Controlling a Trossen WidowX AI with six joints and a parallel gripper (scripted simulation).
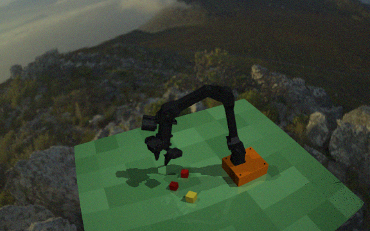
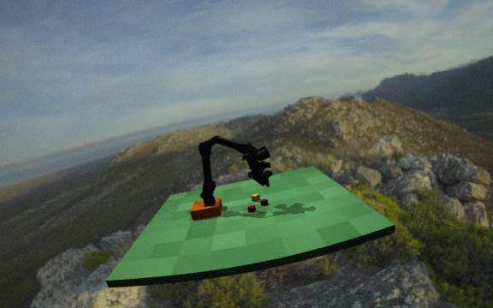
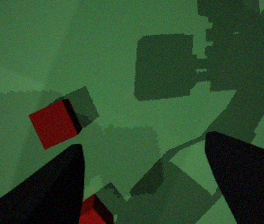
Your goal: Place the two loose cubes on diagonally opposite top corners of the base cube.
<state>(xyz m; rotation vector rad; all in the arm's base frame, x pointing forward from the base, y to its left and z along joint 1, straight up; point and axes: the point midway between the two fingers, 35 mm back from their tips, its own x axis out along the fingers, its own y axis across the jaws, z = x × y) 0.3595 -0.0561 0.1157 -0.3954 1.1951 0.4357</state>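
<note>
The yellow base cube [image 1: 191,197] [image 2: 255,198] stands on the green table top; it is not seen in the wrist view. One loose red cube [image 1: 173,186] [image 2: 264,202] [image 3: 53,125] lies on the table, farther from the robot's base. The other loose red cube [image 1: 184,173] [image 2: 252,208] [image 3: 95,216] lies nearer the base, partly cut off at the bottom of the wrist view. The cubes stand apart from each other. My gripper [image 1: 161,162] [image 2: 267,186] [image 3: 145,148] is open and empty, pointing down above the table, off to one side of the red cubes.
The orange base block [image 1: 250,163] [image 2: 205,210] carries the arm. The green table top [image 1: 133,215] [image 2: 238,252] has open edges with rocky ground beyond. The arm's shadow falls across the table beside the red cubes.
</note>
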